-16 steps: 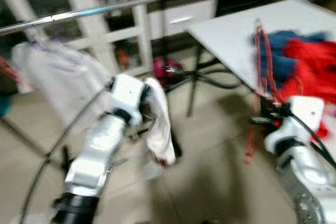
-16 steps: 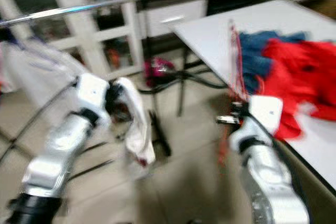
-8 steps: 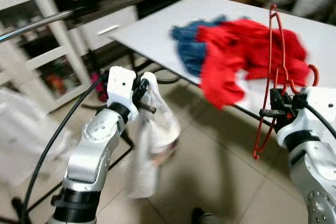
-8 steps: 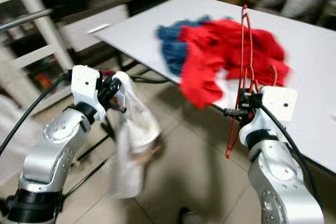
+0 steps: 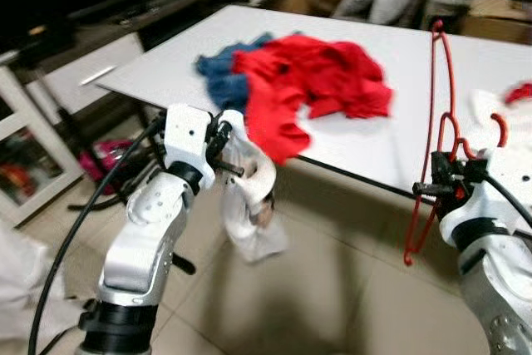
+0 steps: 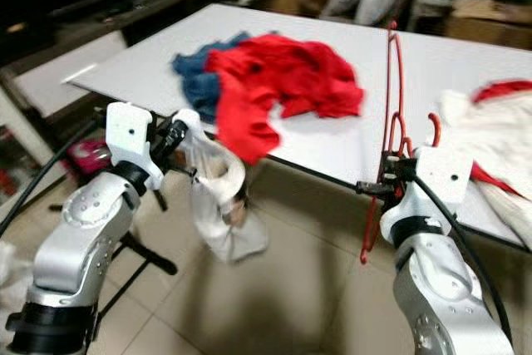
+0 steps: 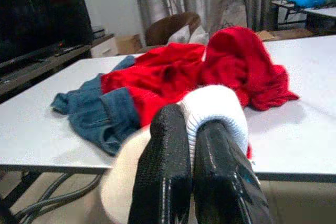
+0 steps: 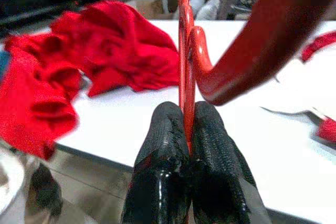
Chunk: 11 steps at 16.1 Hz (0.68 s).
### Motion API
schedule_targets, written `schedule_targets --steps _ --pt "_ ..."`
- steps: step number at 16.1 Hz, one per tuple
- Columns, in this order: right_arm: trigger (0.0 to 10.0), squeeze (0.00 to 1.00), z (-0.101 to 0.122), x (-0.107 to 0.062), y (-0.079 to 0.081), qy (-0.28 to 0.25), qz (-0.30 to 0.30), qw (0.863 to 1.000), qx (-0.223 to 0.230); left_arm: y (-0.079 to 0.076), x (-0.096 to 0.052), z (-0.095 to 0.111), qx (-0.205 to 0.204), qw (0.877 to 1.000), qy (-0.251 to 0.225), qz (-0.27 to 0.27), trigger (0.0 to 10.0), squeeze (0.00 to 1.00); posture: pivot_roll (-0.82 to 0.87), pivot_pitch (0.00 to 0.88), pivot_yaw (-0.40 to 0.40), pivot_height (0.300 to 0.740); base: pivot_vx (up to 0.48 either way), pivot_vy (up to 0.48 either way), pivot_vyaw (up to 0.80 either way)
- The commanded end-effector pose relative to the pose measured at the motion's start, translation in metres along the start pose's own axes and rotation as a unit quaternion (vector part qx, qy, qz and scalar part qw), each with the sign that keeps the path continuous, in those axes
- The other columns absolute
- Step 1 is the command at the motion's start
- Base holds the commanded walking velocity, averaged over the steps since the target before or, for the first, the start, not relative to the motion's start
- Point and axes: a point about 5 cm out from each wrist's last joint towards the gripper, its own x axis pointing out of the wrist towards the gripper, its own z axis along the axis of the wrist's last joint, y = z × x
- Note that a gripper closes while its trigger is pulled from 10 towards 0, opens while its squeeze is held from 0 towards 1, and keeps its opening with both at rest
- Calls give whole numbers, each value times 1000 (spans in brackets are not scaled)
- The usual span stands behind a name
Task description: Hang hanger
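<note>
**Both tools gripping, hanger upright at the table edge**

The right tool [image 8: 185, 145] is closed tight on a red hanger [image 5: 438, 135], its two fingers [image 8: 164, 145] pinching the thin wire between them. The hanger stands nearly upright in that grip: its long frame rises above the tool in front of the table [image 5: 366, 151], a lower loop hangs below the tool over the floor [image 5: 332, 288], and its hook curls just beside the tool's white housing. The right tool itself sits just off the table's near edge.

The left tool [image 7: 190, 153] is also closed, clamped on a white garment [image 5: 249, 197]. A ribbed white fold of the cloth bulges over the fingertips [image 7: 170, 129], and the rest droops limp below the tool, hanging free above the floor, in front of the table's near corner.

On the table, well beyond both tools, lies a crumpled red garment [image 5: 312, 76] with blue denim [image 5: 220, 81] touching it on the left side and partly under it. Further right on the table, near the right arm, lies white cloth [image 6: 490, 135] with a bit of red on it. Black cables [image 5: 71, 239] run along the left arm.
</note>
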Motion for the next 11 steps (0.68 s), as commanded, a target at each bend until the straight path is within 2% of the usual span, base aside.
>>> schedule_targets --steps 1,4,7,11 --pt "10000 0 -3 0 2 11 6 1000 -9 3 0 5 0 1000 -10 8 10000 0 -11 0 89 740 292 0 0" --pt "10000 0 -2 3 11 6 52 998 -40 7 2 6 1 1000 -18 15 10000 0 -13 0 80 740 435 0 0" --pt "10000 0 -2 5 10 6 50 998 -44 6 1 3 -1 1000 -16 17 10000 0 -16 0 76 740 455 0 0" --pt "10000 0 2 8 9 -7 52 998 -19 3 14 15 -17 999 -40 -3 10000 0 -12 0 65 740 450 0 -784"
